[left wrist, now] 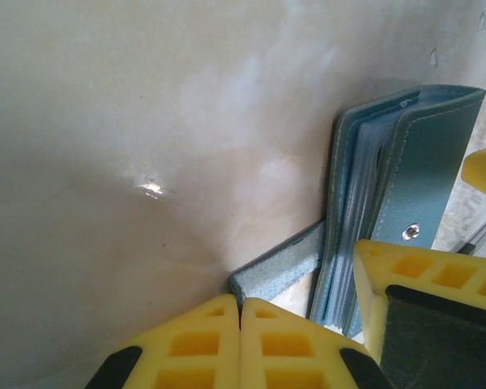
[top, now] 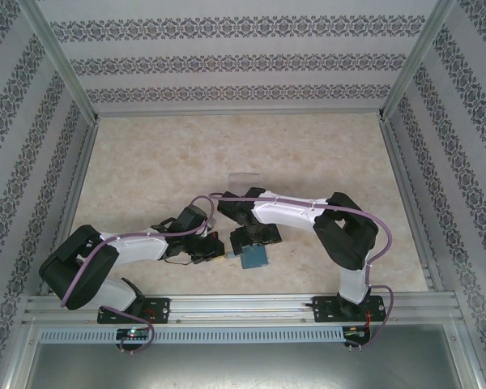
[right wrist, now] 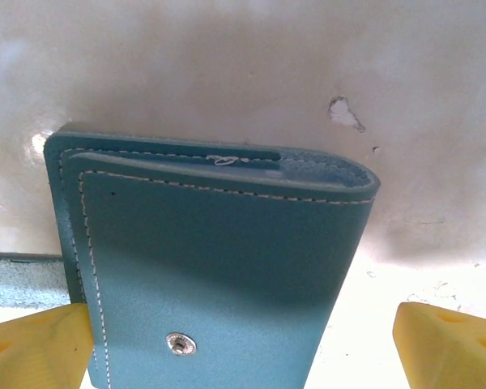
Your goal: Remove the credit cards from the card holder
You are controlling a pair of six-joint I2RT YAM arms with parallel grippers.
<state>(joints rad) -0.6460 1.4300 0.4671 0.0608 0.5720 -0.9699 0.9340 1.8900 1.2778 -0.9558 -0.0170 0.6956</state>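
Note:
The teal-blue card holder [top: 253, 258] lies closed near the table's front edge, between the two arms. Its snap-stud cover [right wrist: 227, 267] faces the right wrist camera. My right gripper [right wrist: 243, 324] is open and straddles it, with the left yellow finger [right wrist: 36, 344] at the holder's edge and the right finger [right wrist: 449, 344] well clear. My left gripper [left wrist: 240, 301] is shut, pinching the end of the holder's fuzzy strap tab [left wrist: 279, 271]. The holder [left wrist: 405, 162] stands on edge in that view, showing stacked pale blue-grey sleeves [left wrist: 360, 186]. The credit cards are hidden inside.
A clear plastic tray [top: 245, 176] sits on the marbled table [top: 146, 170] beyond the grippers. Patterned walls and metal rails [top: 243, 304] close in the workspace. The right gripper's yellow finger [left wrist: 425, 279] shows close beside the holder in the left wrist view.

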